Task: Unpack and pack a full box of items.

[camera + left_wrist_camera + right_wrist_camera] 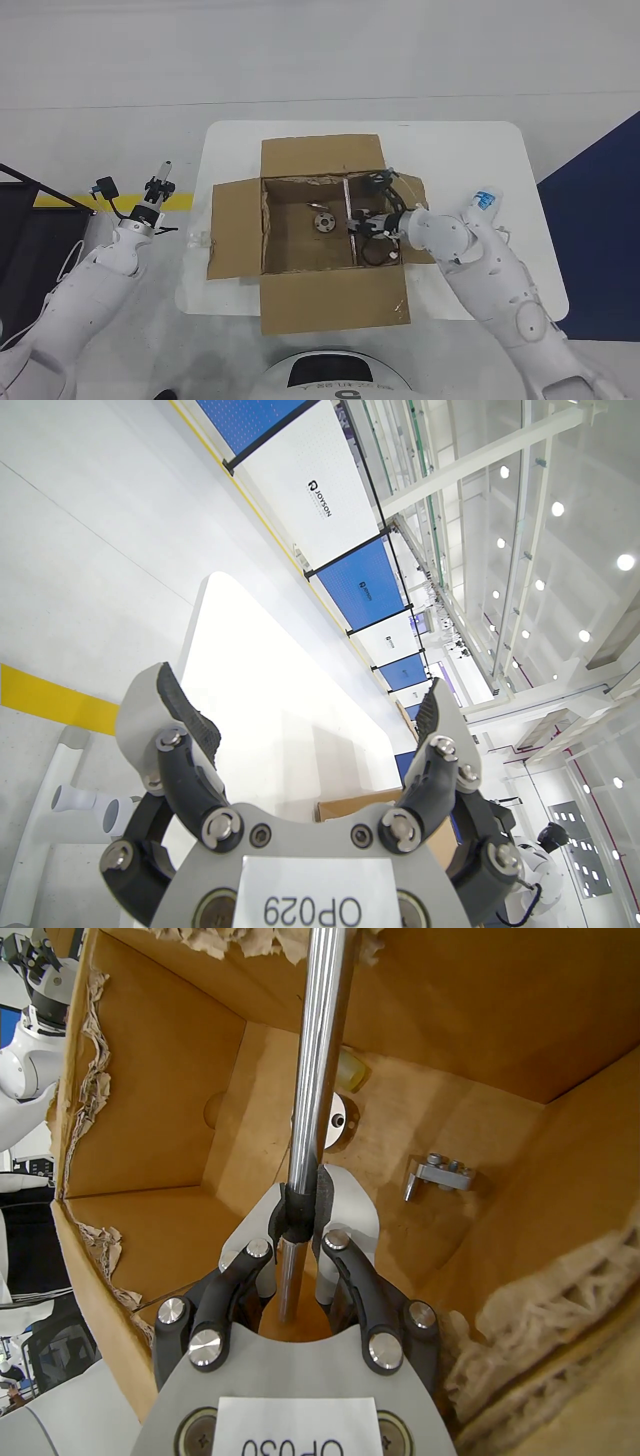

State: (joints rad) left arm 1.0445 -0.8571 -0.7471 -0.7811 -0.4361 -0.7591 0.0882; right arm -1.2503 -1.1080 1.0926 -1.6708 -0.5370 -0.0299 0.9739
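White tabletop (470, 160) carries the cardboard box (320, 155); inside it, my right gripper (300, 1213) has its jaws clamped on the steel rod (320, 1053) near its middle. I fear either end may swing, catch the torn wall, or slip. Left gripper (300, 687) waits beside the tabletop, jaws wide.

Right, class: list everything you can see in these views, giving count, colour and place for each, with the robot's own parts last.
cardboard box: one, brown, open with flaps spread, middle of the table
table: one, white, under the box
metal rod: one, shiny silver, inside the box, held by the right gripper
round metal disc: one, silver, box floor, behind the rod
metal bracket: one, silver, with bolts, box floor, apart from the disc
small yellowish piece: one, pale yellow, box floor near the disc
right gripper: one, fingers shut on the rod, inside the box
left gripper: one, fingers open, empty, off the table's edge
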